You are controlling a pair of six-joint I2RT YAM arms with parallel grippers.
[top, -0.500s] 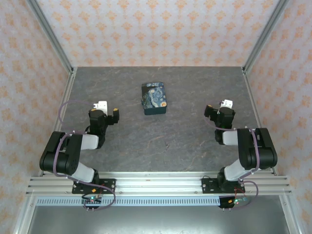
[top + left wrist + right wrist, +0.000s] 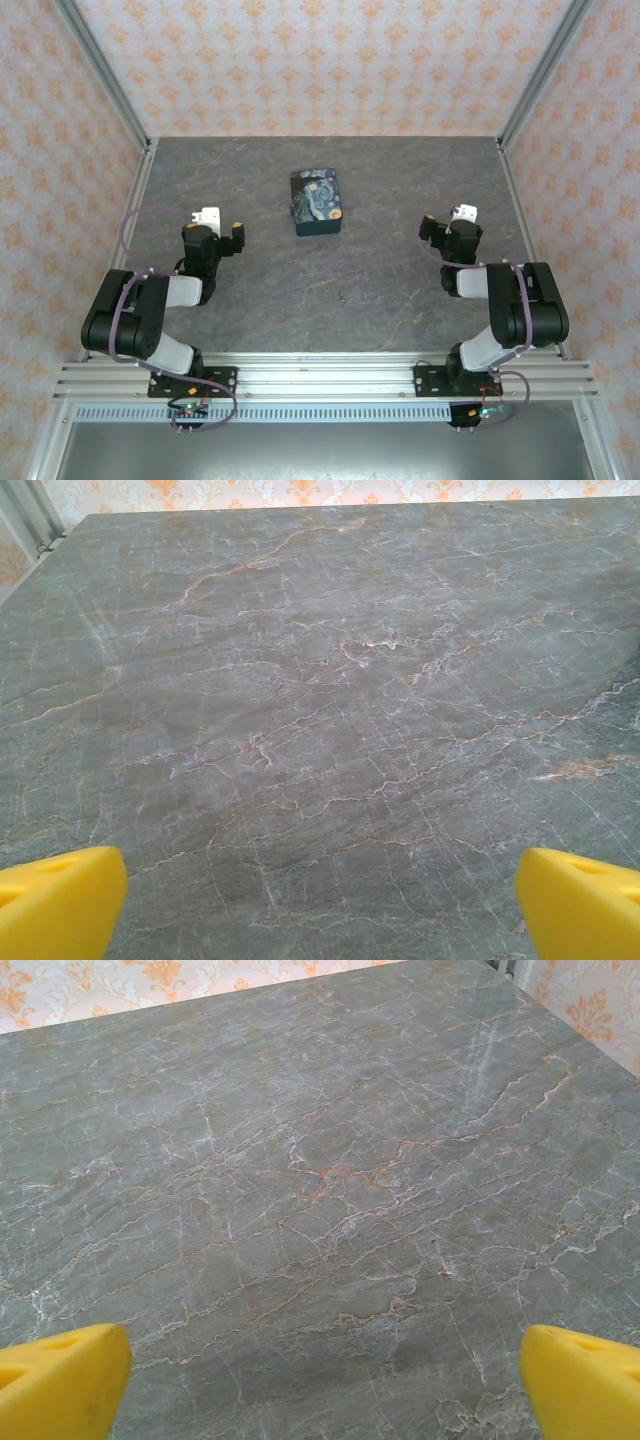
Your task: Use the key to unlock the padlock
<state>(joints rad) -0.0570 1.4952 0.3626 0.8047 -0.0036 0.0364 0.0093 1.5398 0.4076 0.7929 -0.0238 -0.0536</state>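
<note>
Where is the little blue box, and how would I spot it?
Look at the grey marbled table inside the orange-patterned walls. Near its middle, a little toward the far wall, lies a small rectangular box. Its dark blue top with pale swirls stands out from the plain grey stone.

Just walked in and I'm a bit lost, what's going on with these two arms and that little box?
Nothing is being handled yet. The left gripper and right gripper are both open and empty, each hovering low over bare table near its own side. A small dark patterned box sits mid-table, between and beyond them, and neither arm touches it. The unlocking hasn't started.
</note>
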